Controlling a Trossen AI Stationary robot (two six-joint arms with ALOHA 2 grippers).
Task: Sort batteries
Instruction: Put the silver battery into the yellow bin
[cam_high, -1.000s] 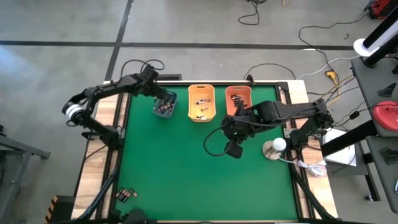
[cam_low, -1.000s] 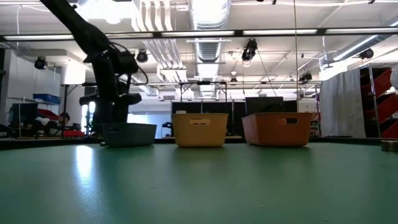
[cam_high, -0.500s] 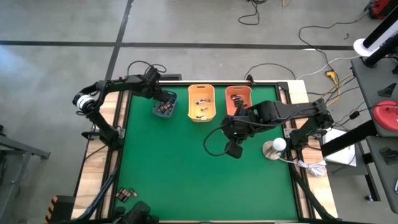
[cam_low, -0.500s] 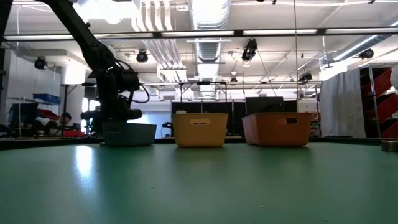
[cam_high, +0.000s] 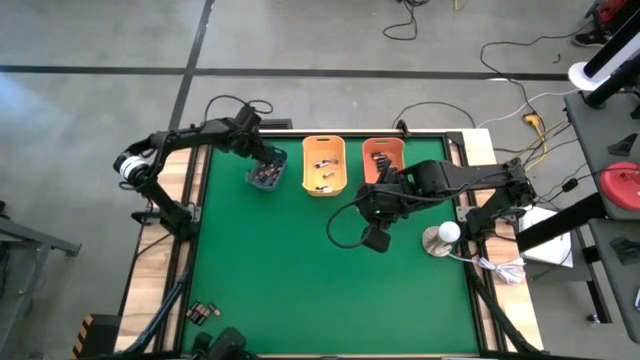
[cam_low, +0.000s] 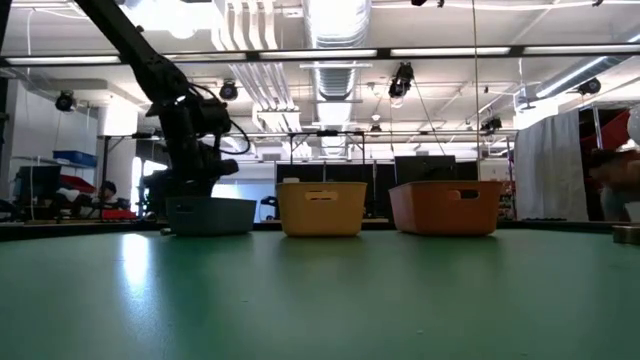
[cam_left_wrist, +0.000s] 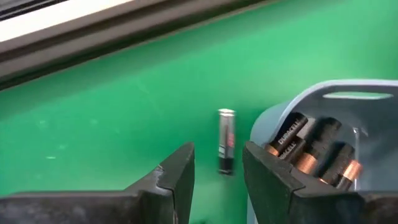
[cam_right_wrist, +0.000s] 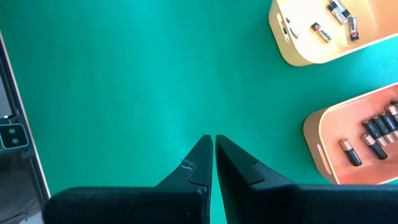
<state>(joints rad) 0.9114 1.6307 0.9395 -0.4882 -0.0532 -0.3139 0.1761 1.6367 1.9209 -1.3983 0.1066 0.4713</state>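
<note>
Tabletop (cam_high: 300, 280) centre and near half open. Three bins in a far row: grey bin (cam_high: 266, 168), yellow bin (cam_high: 324, 164), orange bin (cam_high: 382, 160). Right arm (cam_high: 440, 182) overhangs right-centre.

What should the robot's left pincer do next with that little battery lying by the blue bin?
Probably lower a little and close on it. The left pincer is open, and the loose battery lies on the green mat just outside the grey-blue bin, lined up with the gap.
</note>
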